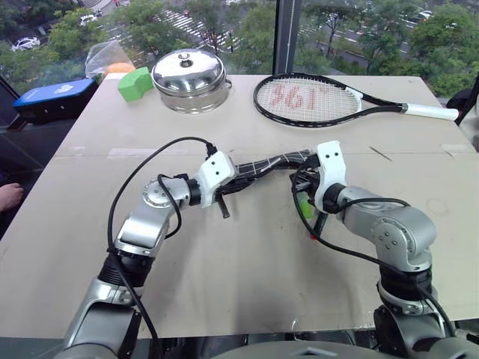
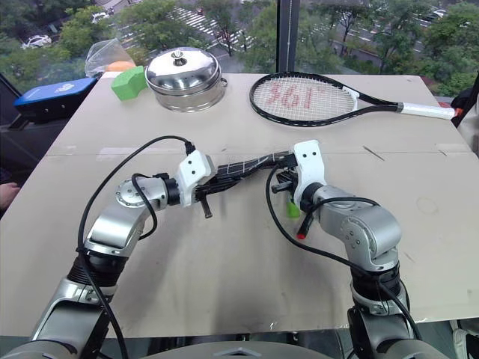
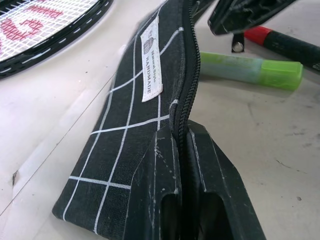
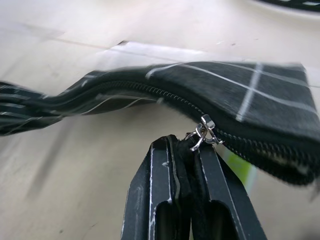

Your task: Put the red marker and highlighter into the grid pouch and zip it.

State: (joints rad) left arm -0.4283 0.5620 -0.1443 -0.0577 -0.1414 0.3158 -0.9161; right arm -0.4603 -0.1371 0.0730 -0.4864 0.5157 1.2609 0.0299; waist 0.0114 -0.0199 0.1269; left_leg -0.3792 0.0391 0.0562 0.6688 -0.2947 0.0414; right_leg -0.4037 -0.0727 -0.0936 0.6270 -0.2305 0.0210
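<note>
Pouch (image 3: 125, 145) soft, floppy: my left gripper (image 3: 181, 136) pinches its zipper edge, right gripper (image 4: 190, 144) pinches zipper pull. Highlighter (image 3: 255, 71), marker (image 3: 280, 41) lie beside pouch.

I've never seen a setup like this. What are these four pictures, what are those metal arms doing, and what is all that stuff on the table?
You are looking through a humanoid robot's own cameras. The two wide pictures come from its head, looking down over both arms. The two close-ups come from cameras on its wrists, looking along each hand's two black fingers.

The left hand and right hand are both shut on the grid pouch, a black fabric case with white lines, holding it up between them. The left pinches one end at the zipper edge; the right pinches by the metal zipper pull.

On the table under the pouch lie the highlighter and the red marker, still outside it. Farther back are a tennis racket, a steel lidded pot and a green block.
</note>
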